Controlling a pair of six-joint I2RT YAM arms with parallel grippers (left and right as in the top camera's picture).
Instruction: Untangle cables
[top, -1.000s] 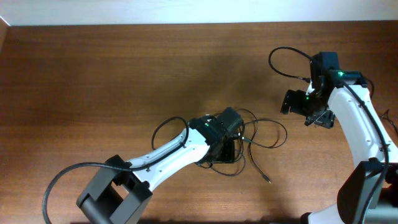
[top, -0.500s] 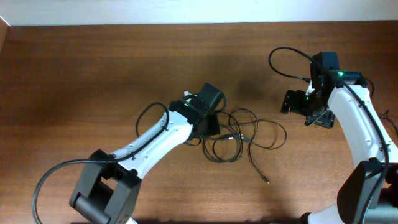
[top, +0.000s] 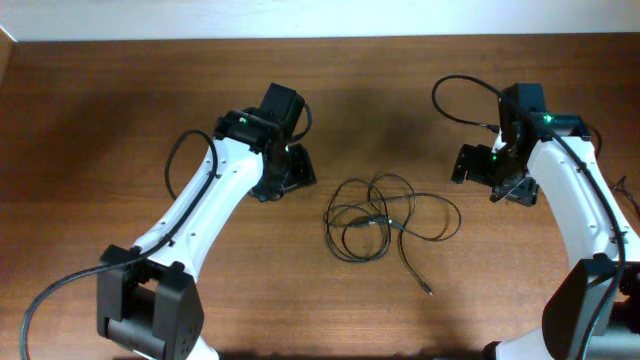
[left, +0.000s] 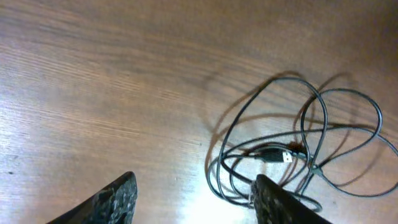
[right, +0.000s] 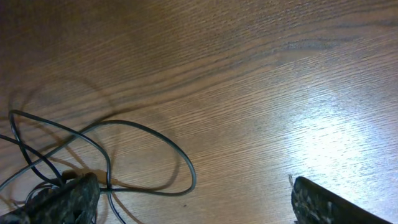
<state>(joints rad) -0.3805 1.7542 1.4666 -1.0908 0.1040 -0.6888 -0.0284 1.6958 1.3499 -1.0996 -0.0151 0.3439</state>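
The cables (top: 378, 221) are thin black wires lying in a loose tangle of loops on the wooden table, right of centre, with one plug end (top: 430, 290) trailing toward the front. My left gripper (top: 288, 178) is open and empty, a little to the left of the tangle. In the left wrist view its fingers (left: 196, 205) frame bare wood, with the cables (left: 292, 152) and a small USB plug ahead on the right. My right gripper (top: 487, 168) is open and empty, to the right of the tangle. In the right wrist view (right: 193, 202) a cable loop (right: 146, 134) lies near its left finger.
A thicker black arm cable (top: 455, 95) loops above the right arm's wrist. Another arm cable (top: 50, 300) curves at the front left by the left base. The table's far edge (top: 320, 40) meets a white wall.
My left arm has pulled away from on top of the tangle, moving left and toward the back. The cables stay on the table, now uncovered and slightly spread. The right arm has not moved.
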